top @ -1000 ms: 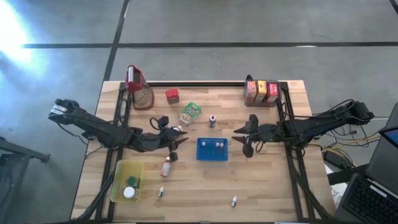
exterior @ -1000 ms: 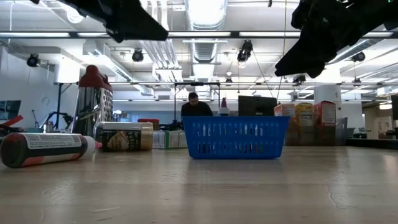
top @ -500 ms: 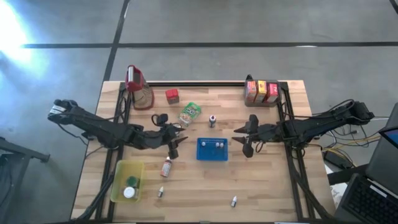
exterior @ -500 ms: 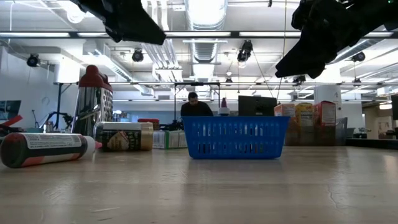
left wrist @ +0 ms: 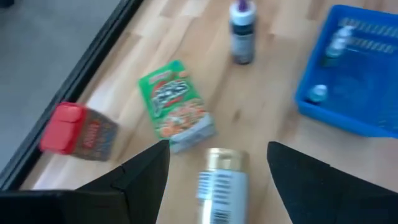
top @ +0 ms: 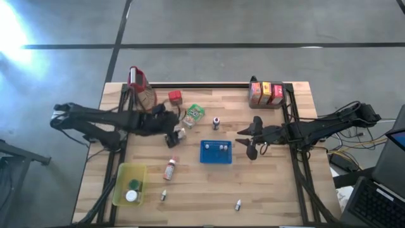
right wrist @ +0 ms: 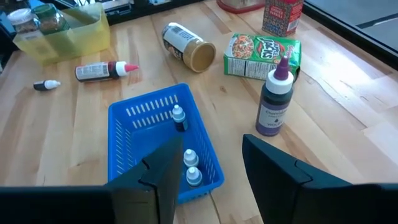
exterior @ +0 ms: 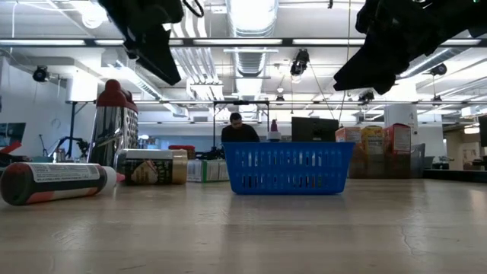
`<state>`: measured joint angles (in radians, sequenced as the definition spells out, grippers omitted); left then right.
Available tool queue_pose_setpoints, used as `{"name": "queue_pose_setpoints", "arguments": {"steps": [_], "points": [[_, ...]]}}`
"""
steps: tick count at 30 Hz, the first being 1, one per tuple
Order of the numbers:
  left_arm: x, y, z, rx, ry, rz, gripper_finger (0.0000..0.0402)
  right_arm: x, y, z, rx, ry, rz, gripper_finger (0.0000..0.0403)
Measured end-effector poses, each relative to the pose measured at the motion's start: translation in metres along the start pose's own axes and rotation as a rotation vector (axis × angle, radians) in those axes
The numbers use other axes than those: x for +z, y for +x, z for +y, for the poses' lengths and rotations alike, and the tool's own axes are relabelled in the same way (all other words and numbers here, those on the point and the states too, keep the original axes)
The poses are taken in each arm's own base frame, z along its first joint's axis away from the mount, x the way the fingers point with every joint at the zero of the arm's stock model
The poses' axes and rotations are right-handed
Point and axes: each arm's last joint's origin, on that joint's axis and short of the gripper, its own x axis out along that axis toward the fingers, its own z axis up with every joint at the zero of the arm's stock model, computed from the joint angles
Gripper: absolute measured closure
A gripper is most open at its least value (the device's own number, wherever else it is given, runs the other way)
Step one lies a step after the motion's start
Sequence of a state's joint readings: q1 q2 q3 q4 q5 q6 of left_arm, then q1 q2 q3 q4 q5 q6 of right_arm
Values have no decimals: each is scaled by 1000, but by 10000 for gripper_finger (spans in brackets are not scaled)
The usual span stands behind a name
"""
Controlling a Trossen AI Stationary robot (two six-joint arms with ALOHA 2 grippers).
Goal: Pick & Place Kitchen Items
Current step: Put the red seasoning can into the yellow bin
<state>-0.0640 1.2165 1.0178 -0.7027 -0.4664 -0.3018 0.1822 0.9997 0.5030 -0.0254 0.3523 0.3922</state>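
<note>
Gold-lidded jar (left wrist: 221, 180) lies on its side between my spread left gripper (left wrist: 214, 171) fingers, beside the green box (left wrist: 176, 106), so I judge I'm lining up to grasp it. My right gripper (right wrist: 202, 165) waits, spread, beside the tray (right wrist: 127, 134).

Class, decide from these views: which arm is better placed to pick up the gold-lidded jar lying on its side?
Left. Its open end effector points straight at the jar, which lies just ahead between the fingers. The right end effector hangs open beside the blue tray, farther away.
</note>
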Motion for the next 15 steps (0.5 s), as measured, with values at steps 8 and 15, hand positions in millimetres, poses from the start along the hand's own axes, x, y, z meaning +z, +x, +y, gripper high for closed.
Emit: {"name": "queue_pose_setpoints", "arguments": {"steps": [8, 15], "points": [[12, 4, 24, -105, -20, 79, 128, 0, 0, 1, 11, 2, -1, 275], [7, 14, 16, -128, 24, 125, 128, 0, 0, 0, 12, -2, 3, 292]]}}
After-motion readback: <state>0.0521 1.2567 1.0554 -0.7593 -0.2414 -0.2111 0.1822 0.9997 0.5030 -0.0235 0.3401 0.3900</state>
